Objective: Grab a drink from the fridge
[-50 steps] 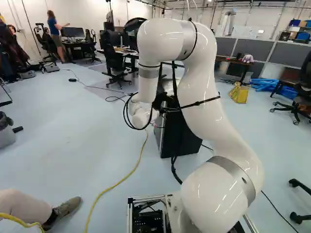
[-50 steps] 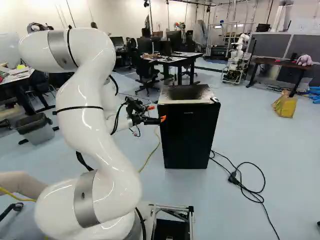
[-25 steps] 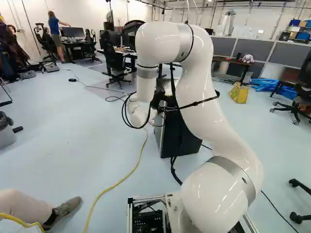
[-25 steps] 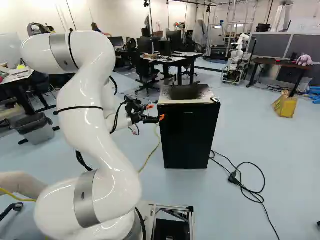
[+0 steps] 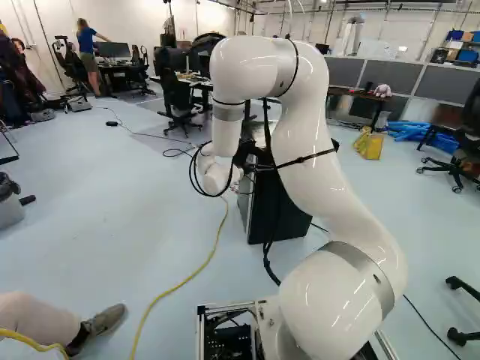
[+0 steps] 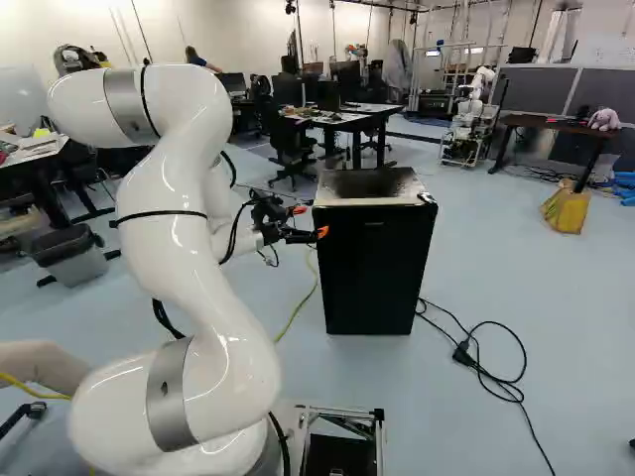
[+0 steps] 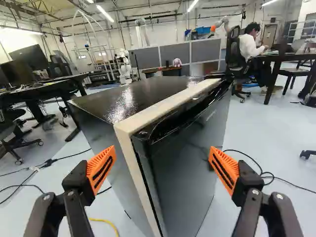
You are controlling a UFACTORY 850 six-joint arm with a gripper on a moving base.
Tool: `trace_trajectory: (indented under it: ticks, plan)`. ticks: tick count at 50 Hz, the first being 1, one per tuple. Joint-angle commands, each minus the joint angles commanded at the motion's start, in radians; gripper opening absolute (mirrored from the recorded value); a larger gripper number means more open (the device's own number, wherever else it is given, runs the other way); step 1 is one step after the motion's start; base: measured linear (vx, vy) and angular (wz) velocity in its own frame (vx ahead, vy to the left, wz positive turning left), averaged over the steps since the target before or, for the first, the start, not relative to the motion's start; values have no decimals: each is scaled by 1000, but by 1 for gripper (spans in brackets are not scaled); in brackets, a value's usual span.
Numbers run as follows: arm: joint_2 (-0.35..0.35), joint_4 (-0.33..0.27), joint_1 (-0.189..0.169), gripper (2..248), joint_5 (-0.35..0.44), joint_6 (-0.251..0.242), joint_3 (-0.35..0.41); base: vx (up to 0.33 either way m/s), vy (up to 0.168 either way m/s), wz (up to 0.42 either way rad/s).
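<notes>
- Arm (image 6: 174, 248) reaches in beside the fridge (image 6: 372, 273), likely so we can work the door (image 7: 187, 173) from its edge.
- Gripper (image 7: 162, 157): fingers wide apart, clamping nothing; we're probably lining up to hook that edge.
- Door's shut; we can't see the drink, presumably inside.

The fridge (image 7: 187, 173) has a glossy black top and a smooth, shiny door; the arm (image 6: 174, 258) looks smooth and glossy, the orange pads (image 7: 94, 168) matt and ribbed.
</notes>
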Motion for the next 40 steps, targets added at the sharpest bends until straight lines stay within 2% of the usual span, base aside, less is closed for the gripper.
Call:
trace_trajectory:
  ticks: [40]
  plan:
    - [-1, 0, -15, 247, 0, 0, -3, 0, 0, 0]
